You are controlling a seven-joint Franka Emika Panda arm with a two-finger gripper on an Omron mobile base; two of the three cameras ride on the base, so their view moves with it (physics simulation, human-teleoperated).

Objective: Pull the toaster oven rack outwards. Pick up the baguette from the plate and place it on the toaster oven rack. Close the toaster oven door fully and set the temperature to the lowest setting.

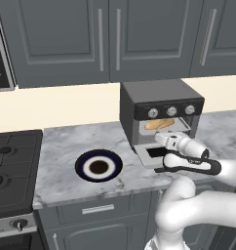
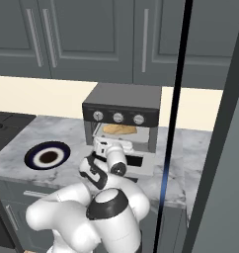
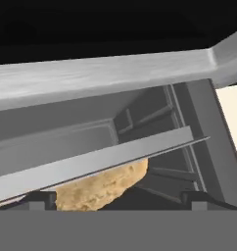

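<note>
One baguette (image 1: 159,124) is lying inside the toaster oven (image 1: 159,105), just beyond the gripper (image 3: 120,198). Gripper is hanging wide open, gripping nothing, above the lowered toaster oven door (image 1: 150,157).

- Dark grey upper cabinets (image 1: 105,39) with vertical bar handles.
- Cream backsplash wall (image 1: 66,105) below them.
- White-grey marble countertop (image 1: 61,166); grey drawer front (image 1: 98,209) beneath.
- Black stove (image 1: 12,166) at left.
- Even, flat lighting.

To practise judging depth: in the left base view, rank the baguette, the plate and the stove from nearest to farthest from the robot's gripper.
1. Baguette, inside the toaster oven just beyond the gripper.
2. Plate, left on the counter.
3. Stove, far left.
</note>
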